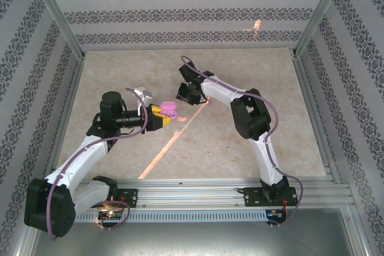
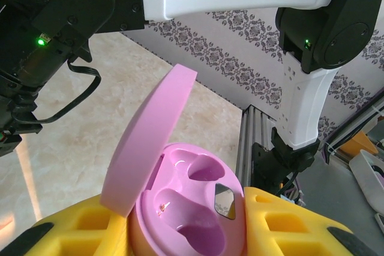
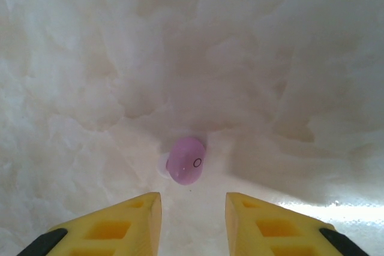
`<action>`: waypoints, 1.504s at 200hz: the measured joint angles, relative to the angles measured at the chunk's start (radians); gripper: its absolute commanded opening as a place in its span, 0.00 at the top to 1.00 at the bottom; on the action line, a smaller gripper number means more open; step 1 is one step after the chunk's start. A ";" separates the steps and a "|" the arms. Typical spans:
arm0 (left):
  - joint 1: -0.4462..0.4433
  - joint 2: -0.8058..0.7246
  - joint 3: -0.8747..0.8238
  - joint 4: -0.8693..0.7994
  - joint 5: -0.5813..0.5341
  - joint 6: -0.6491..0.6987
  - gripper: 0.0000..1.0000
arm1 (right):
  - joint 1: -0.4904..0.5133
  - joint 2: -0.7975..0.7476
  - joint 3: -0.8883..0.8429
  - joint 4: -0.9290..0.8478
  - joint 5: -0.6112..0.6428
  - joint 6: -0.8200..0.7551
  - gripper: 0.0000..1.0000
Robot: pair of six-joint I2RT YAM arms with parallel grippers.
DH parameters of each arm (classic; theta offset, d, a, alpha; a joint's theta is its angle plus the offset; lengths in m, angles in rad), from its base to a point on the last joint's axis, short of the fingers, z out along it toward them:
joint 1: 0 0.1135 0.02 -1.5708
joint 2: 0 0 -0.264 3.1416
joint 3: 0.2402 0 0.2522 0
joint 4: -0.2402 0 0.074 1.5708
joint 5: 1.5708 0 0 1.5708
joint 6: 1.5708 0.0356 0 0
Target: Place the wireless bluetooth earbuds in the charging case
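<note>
Fingers of yellow, cut-out foam on the right gripper stand spread with nothing between them, aimed down at the surface. Straight ahead at 12 o'clock, just beyond the tips and in line with the gap, lies one earbud. It is a tiny, smooth, glossy lilac bean with a small dark ring on its back and a whitish bit showing at its 8 o'clock side. Its long axis runs roughly from 1 to 7 o'clock, so nearly along the gripper's reach rather than across it. I judge that a short advance and descent would set the fingers on its two long flanks, though so slick and rounded a body could squirt out of an off-centre pinch. The surface under it is pale, mottled and marble-like. In the top view the right gripper is the nearer arm to that spot. The left gripper sits near, at about its 8 o'clock, pinching the charging case. From the left wrist the case is an open pink-lilac oval shell clamped on both sides by yellow foam. Its hinged lid tilts up toward 11 o'clock, and its two moulded pockets face upward and look unfilled.
</note>
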 measured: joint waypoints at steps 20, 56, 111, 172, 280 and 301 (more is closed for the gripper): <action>0.000 0.003 0.000 0.000 0.000 0.002 0.75 | 0.000 0.007 0.011 -0.006 0.004 0.000 0.67; 0.002 0.005 0.000 0.002 0.003 0.002 0.75 | 0.000 0.031 0.028 -0.010 0.011 0.000 0.68; 0.006 0.005 0.000 0.004 0.003 0.002 0.75 | 0.000 0.069 0.084 -0.029 0.021 -0.001 0.71; 0.006 0.005 0.000 0.004 0.003 0.002 0.75 | 0.000 0.102 0.133 -0.060 0.029 -0.020 0.80; 0.006 0.005 0.000 0.010 0.003 0.002 0.78 | -0.003 -0.096 -0.151 -0.068 0.029 -0.122 0.89; 0.006 0.005 0.000 0.030 0.003 0.002 0.78 | -0.008 -0.214 -0.271 -0.085 0.029 -0.142 0.89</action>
